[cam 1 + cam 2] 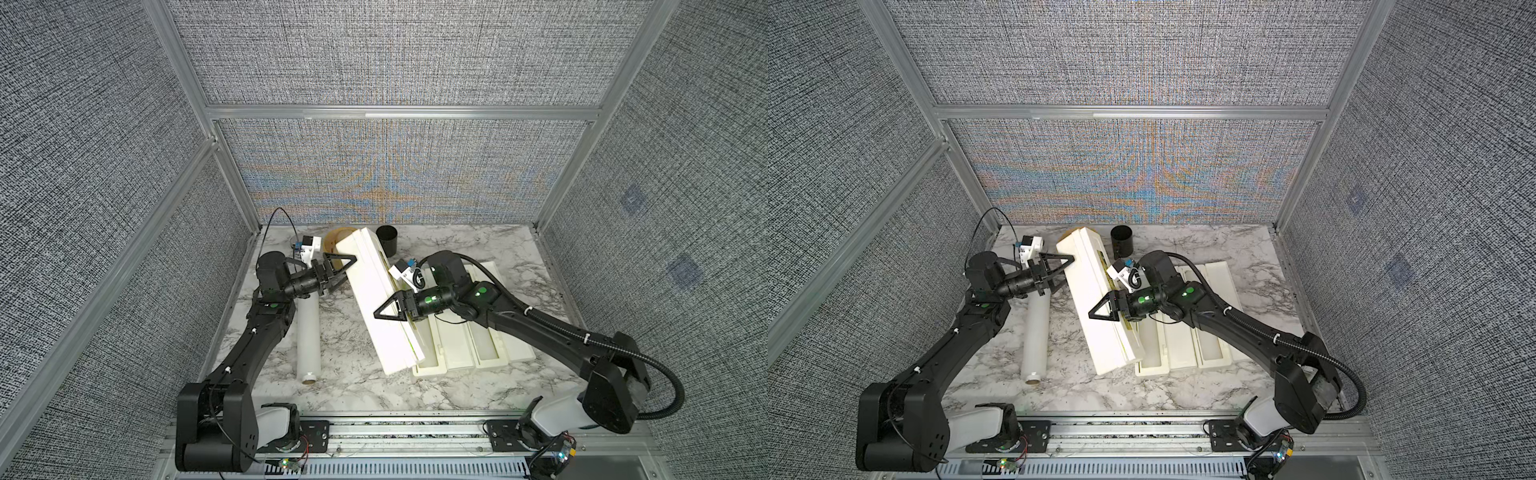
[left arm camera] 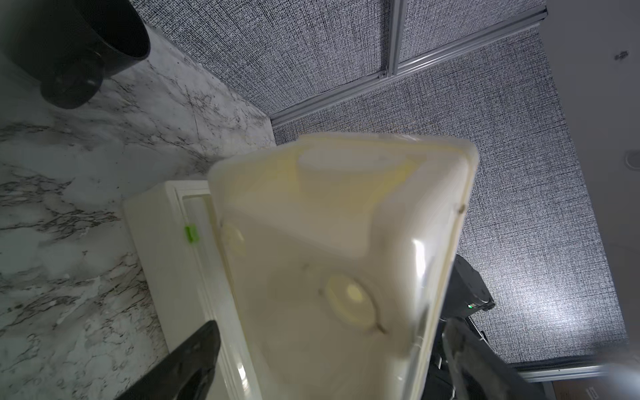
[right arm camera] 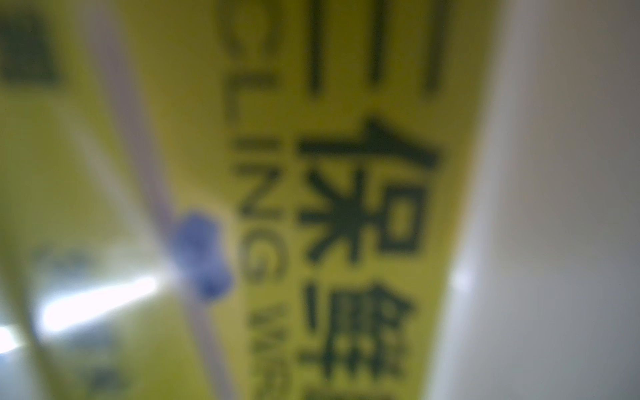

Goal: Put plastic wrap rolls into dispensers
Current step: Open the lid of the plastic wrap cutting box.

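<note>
Centre frame, the right end effector (image 1: 388, 312) grips the tilted dispenser (image 1: 370, 266), one finger hidden beneath it; its wrist view shows only a blurred label (image 3: 346, 173). The left end effector (image 1: 349, 270) stands open.

Blurry yellow-green label (image 3: 346, 207); steamer basket (image 1: 331, 240) mostly behind the dispenser (image 1: 370, 282).

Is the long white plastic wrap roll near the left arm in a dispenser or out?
Out. The long translucent-white plastic wrap roll lies flat on the marble table, apart from the cream-white plastic dispenser boxes.
</note>
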